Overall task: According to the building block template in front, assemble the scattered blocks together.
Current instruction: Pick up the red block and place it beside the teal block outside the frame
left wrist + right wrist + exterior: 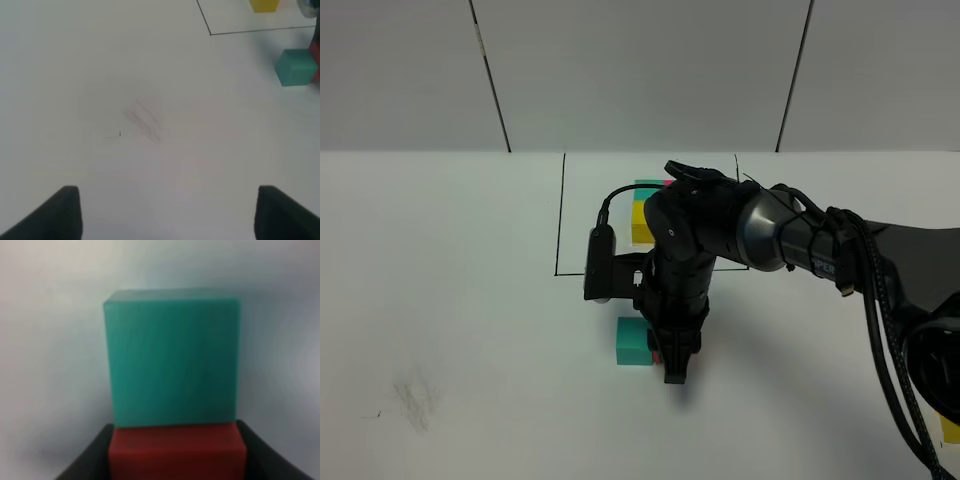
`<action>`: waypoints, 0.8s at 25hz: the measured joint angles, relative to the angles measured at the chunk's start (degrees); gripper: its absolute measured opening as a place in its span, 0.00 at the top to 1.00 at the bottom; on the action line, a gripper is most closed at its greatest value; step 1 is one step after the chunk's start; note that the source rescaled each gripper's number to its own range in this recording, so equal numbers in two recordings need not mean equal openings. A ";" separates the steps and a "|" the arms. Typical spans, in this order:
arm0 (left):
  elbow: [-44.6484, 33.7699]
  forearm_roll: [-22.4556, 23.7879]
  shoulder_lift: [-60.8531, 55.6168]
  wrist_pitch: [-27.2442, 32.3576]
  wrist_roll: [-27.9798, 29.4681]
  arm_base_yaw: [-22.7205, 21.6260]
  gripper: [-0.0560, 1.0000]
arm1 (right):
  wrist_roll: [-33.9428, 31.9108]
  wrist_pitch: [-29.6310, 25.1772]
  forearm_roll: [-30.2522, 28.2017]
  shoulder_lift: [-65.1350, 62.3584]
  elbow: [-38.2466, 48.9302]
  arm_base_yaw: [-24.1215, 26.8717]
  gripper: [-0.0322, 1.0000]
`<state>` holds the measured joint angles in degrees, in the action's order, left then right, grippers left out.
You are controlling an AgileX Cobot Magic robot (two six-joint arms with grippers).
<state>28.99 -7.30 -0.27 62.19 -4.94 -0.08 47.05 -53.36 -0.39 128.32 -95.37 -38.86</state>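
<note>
Right arm point(780, 235) reaches across the middle. Its jaws point down and are clamped on the red cube point(177, 452), pressing it flush against the teal cube point(633, 342) on the white surface point(470, 300). In the wrist view the two faces touch with no gap. Looks like the joining step: red is held low so it slides in square beside teal, as in the building block template point(641, 215), which sits just behind the teal cube inside its black outline, mostly hidden by the arm. A yellow sliver point(951, 430) far right of the teal cube is likely the loose yellow cube, not yet joined. Left jaws are apart, holding nothing, parked well away from the teal cube, probably to keep clear.
</note>
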 joint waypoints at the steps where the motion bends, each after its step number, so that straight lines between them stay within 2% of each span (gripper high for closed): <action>1: 0.00 0.00 0.00 0.00 0.00 0.00 0.25 | 0.00 0.27 0.00 0.36 0.00 0.00 0.97; 12: 0.00 0.00 0.00 0.00 0.00 0.00 0.25 | 0.30 1.29 0.39 1.35 -0.12 0.00 0.97; 20: 0.00 0.00 0.00 0.00 0.00 0.00 0.25 | 3.97 0.86 0.39 2.09 -0.69 0.00 0.97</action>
<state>28.99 -7.30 -0.27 62.19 -4.94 -0.08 51.02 -52.50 0.00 130.40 -96.06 -38.86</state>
